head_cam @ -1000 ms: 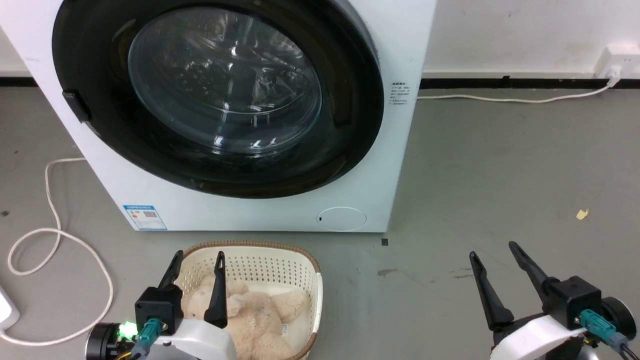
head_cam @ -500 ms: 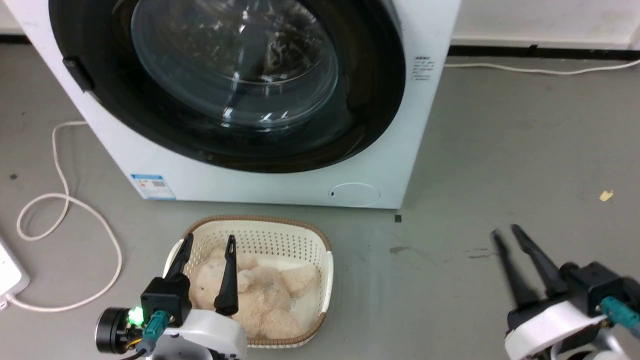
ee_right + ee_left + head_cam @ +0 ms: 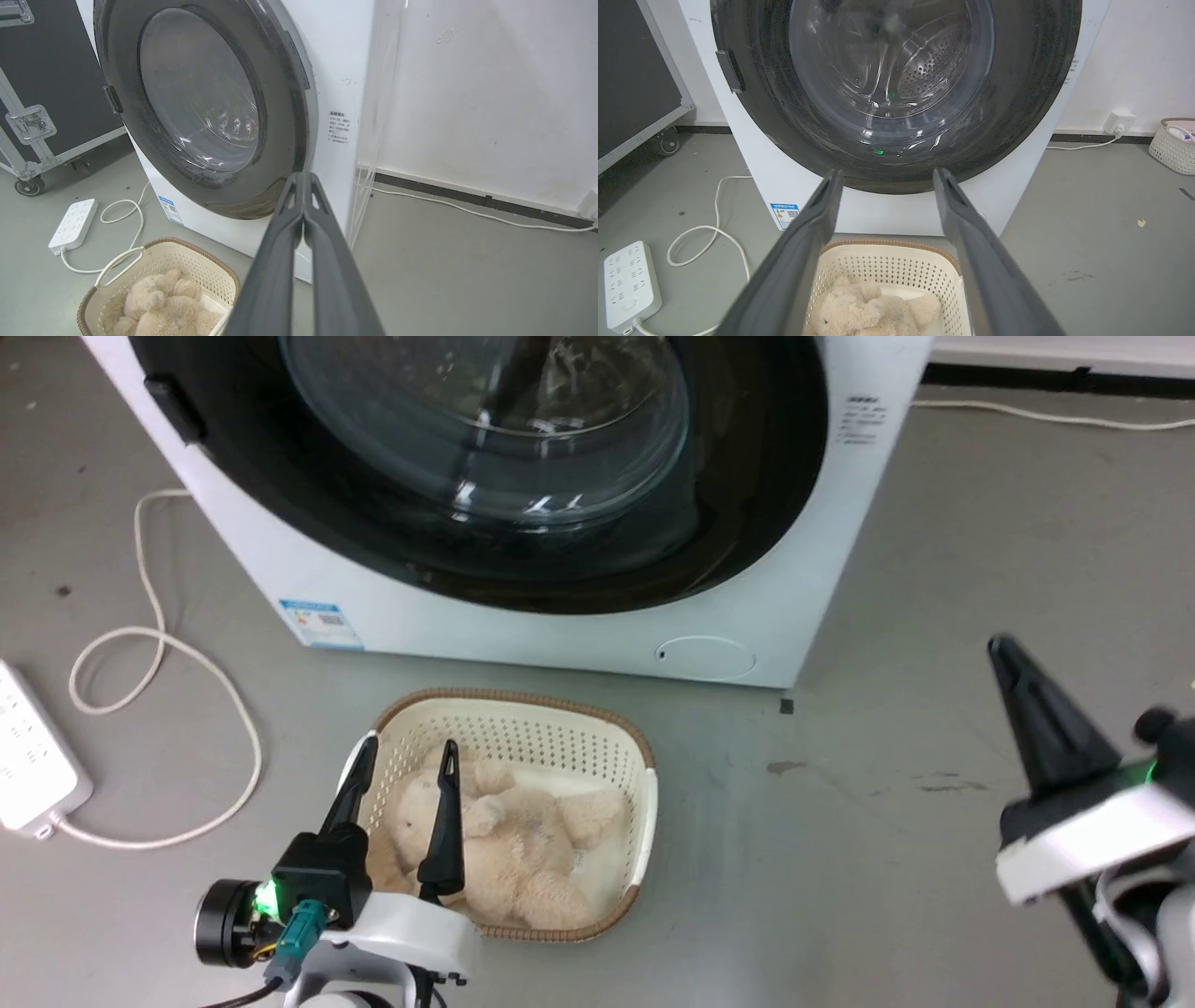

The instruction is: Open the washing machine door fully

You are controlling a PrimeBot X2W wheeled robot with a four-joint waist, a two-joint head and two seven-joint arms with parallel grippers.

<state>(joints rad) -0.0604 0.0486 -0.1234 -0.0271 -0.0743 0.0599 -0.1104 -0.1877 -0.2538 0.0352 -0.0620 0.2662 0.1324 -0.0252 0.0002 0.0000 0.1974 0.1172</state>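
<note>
The washing machine door (image 3: 747,504) is a big glossy black ring around a bulging glass bowl, lying flush against the white machine front. It also fills the top of the left wrist view (image 3: 1017,116) and shows at an angle in the right wrist view (image 3: 280,116). My left gripper (image 3: 409,747) is open, low over the basket, and its fingertips (image 3: 888,171) point at the door's lower rim from a distance. My right gripper (image 3: 1006,649) is shut with nothing in it, off to the machine's right; its joined tips (image 3: 302,176) point toward the door's right edge.
A cream basket (image 3: 551,728) holding a plush bear (image 3: 523,859) sits on the floor before the machine. A small white flap (image 3: 705,657) is low on the front. A power strip (image 3: 33,747) and cable (image 3: 168,644) lie left. A black wheeled case (image 3: 42,93) stands left; another basket (image 3: 1174,149) far right.
The head camera has shifted, so the whole scene sits higher and further right. My right gripper's fingers have gone from spread apart to together, and it has risen toward the right edge.
</note>
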